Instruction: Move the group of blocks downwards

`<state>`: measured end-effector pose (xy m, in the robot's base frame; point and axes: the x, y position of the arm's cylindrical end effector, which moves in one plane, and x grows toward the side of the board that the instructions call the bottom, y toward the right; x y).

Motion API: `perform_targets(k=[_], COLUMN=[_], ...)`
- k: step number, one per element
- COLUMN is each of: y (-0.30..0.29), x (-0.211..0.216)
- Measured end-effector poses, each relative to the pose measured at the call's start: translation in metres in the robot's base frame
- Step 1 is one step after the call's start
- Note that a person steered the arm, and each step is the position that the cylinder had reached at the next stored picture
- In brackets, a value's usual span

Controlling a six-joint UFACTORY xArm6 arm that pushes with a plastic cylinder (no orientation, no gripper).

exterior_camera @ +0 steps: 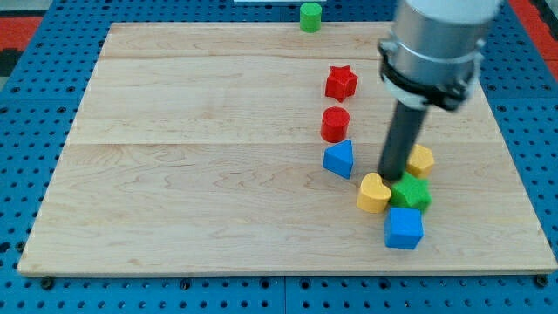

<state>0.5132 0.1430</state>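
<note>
No pincer here: my tip [392, 173] sits above the cluster at the worktop's [192, 201] lower right — yellow heart [373, 193], green star [411, 192], blue cube [404, 228], yellow block [421, 160]. Light, rigid, slippery blocks probably scatter; push from their top edge.

The board [218, 174] is viewed from one camera only, set above its near edge and tilted downward. Nearly the whole board is taken in at moderate closeness; the arm [436, 44] is cut off at the view's top.
</note>
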Motion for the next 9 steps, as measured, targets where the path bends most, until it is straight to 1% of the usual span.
perform_targets(k=[1, 2, 3, 4, 5, 7, 8, 9], y=[-0.004, 0.001, 0.045, 0.076, 0.081, 0.064, 0.063, 0.044], x=[-0.015, -0.056, -0.062, -0.093, -0.075, -0.031, -0.047, -0.113])
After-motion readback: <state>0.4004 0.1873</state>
